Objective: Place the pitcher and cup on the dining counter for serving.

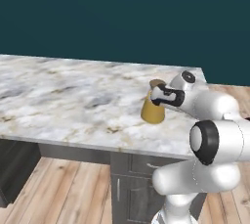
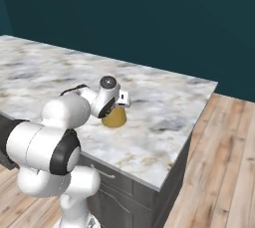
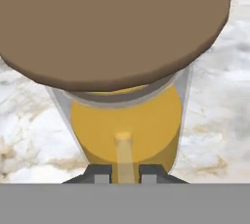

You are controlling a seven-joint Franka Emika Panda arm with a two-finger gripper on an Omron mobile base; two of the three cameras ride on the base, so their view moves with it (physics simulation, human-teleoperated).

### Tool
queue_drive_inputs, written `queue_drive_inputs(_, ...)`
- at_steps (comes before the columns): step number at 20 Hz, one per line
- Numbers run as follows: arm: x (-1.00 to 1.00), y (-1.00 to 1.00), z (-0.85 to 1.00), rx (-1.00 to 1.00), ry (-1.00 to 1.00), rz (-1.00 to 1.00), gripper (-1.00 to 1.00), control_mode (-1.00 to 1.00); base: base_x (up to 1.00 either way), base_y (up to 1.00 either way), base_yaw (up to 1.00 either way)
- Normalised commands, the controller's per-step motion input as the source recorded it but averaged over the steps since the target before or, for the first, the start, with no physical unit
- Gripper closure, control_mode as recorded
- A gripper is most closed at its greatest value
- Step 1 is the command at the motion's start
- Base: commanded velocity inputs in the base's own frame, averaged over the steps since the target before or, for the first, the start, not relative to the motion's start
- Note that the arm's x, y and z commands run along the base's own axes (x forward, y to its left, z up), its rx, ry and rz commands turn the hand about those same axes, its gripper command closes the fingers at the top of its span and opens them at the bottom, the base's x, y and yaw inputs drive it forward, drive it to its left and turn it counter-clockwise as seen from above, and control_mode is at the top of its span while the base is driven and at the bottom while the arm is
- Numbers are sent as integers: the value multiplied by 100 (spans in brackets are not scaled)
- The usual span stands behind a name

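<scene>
No readable text, labels, brands, numbers or signs anywhere. Pitcher [image 3: 124, 120]: clear body with yellow contents, plain brown lid, no marking. Dining counter [image 1: 73, 100]: veined marble only, no lettering; cabinet fronts below are bare. Robot arm casing: white and dark, no logo legible. Far wall: flat teal, nothing written.

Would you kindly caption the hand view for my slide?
Pitcher with brown lid standing on the dining counter, gripper fingers close against its handle.
</scene>
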Motion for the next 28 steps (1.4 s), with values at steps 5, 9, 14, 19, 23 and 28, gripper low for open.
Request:
queue_drive_inputs(5, 12, 5, -60, 0, 10, 0, 100, -100, 0, 0, 0)
queue_drive_inputs(9, 0, 2, -29, 0, 0, 0, -100, -100, 0, 0, 0)
queue_drive_inputs(14, -19, 5, 26, 0, 3, 0, -100, -100, 0, 0, 0)
queue_drive_inputs(19, -53, 19, 81, 0, 2, -1, -100, -100, 0, 0, 0)
queue_drive_inputs(23, -78, 24, 98, 0, 3, -3, -100, -100, 0, 0, 0)
queue_drive_inputs(28, -100, 29, 89, 0, 4, -4, -100, -100, 0, 0, 0)
